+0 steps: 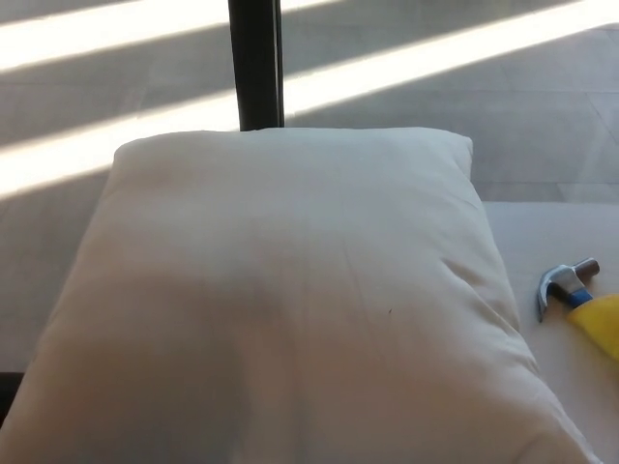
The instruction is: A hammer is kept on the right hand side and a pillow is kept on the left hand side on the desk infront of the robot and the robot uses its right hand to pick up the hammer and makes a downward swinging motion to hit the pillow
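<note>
We start with the biggest thing before us: the white pillow (290, 309) fills most of the view, lying on the desk (561, 232) with its far edge toward the sunlit floor and a dark post (256, 63) standing behind it. Its top is broad, soft and lightly creased, so it gives us a wide target, and we judge the middle the safest place to land a blow.

To the right, on the bare strip of desk, the hammer (578, 298) lies just beside the pillow's right edge but apart from it. We see only its metal claw head, a blue collar and the start of a yellow handle; the remainder runs off the picture's right edge, so we cannot tell how long the handle is or where it ends.

Neither of our hands shows in the view, so we cannot speak of how the fingers stand. The step in hand, as we judge it, is the reach for the hammer, which is not yet picked up. To do it well we should bring the right hand in from the right, close on the yellow handle well back from the head, and lift clear of the desk before swinging.
</note>
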